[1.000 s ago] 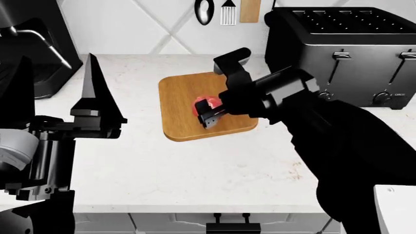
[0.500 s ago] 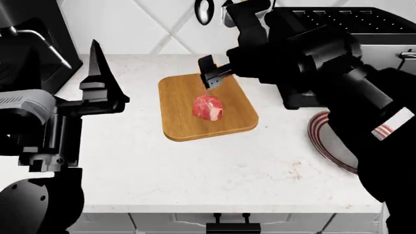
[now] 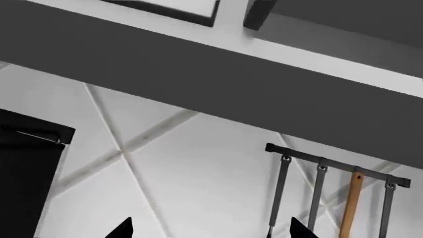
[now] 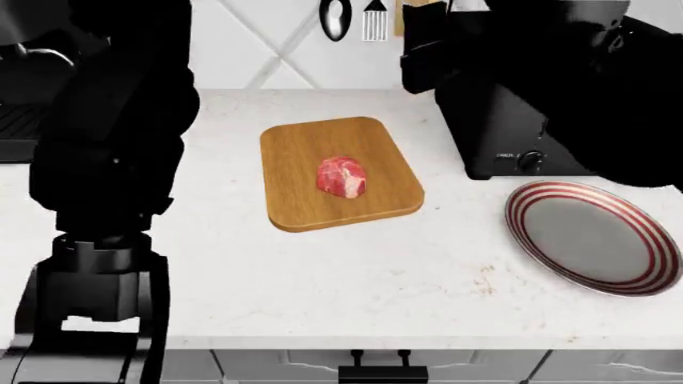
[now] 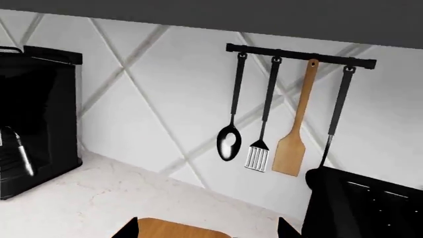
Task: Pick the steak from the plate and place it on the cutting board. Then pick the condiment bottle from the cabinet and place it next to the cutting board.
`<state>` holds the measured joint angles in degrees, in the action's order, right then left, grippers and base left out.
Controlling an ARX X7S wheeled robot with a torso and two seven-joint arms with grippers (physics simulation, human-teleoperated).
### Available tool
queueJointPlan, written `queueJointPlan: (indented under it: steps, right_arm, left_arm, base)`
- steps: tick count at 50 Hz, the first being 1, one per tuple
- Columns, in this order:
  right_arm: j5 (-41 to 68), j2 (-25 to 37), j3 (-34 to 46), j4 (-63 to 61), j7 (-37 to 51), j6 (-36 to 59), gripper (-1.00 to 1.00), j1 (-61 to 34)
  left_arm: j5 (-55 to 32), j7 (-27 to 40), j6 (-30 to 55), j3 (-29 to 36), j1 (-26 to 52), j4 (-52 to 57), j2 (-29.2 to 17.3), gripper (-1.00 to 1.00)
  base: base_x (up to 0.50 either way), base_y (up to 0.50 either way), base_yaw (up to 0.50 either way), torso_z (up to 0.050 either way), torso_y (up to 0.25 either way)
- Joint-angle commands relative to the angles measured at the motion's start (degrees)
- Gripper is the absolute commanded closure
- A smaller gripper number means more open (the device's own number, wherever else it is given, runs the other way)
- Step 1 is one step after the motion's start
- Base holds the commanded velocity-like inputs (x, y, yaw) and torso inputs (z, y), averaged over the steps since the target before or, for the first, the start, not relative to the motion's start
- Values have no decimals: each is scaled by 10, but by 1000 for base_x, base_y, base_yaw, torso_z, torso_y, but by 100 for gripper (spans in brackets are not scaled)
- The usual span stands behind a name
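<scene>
White marble counter (image 4: pixel 353 280) fills the head view, tiled wall w/ diagonal seams behind. Far left: coffee machine (image 4: pixel 21 88) at the edge, mostly hidden by the left arm (image 4: pixel 112 160), a dark mass rising out of frame; its gripper isn't in the head view. Left wrist view shows only 2 dark fingertips (image 3: pixel 122 229) well apart at the bottom edge, nothing between, so spread open, facing wall and utensil rail (image 3: pixel 337 161). Center: board (image 4: pixel 336 172) flat on the counter, steak (image 4: pixel 343 176) resting mid-board, untouched. Above it, upper center: hanging spoon (image 5: pixel 229 141), slotted turner (image 5: pixel 258 154), wood spatula (image 5: pixel 290 156). Right of the board: black toaster (image 4: pixel 513 120), right arm (image 4: pixel 555 48) across it, upper right. Right gripper's tips (image 5: pixel 130 228) barely show, wide apart, empty. Lower right: plate (image 4: pixel 593 236), bare, near the counter's edge. Bottle not seen in any view.
</scene>
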<state>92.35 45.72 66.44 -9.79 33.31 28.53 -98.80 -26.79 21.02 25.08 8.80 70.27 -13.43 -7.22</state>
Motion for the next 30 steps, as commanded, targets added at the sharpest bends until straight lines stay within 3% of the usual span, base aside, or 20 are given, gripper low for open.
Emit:
queueJointPlan:
  steps: [1,4,7,18,30]
  right_arm:
    - [36,109,-58,-182,122,-18,-100,-29]
    - [36,126,-70,-206,139,-25,-100,-36]
    - [35,139,-82,-222,151,-32,-100,-43]
    - [70,163,-101,-238,186,11,-100,-101]
    - [86,154,-105,-217,185,62,-100,-149]
  left_arm:
    - [38,-98,-102,49,197,-386,58,-100]
    - [1,-121,-188,91,255,-551,72,-100]
    - [-85,-117,-227,171,271,-614,72,-100]
    - [-38,-122,-231,128,249,-615,72,-100]
    - [-48,-136,-240,132,267,-615,72,-100]
  base:
    - [0,0,0,0,0]
    - [0,0,0,0,0]
    - [0,0,0,0,0]
    - [0,-12,0,0,0]
    - [309,-471,0,0,0]
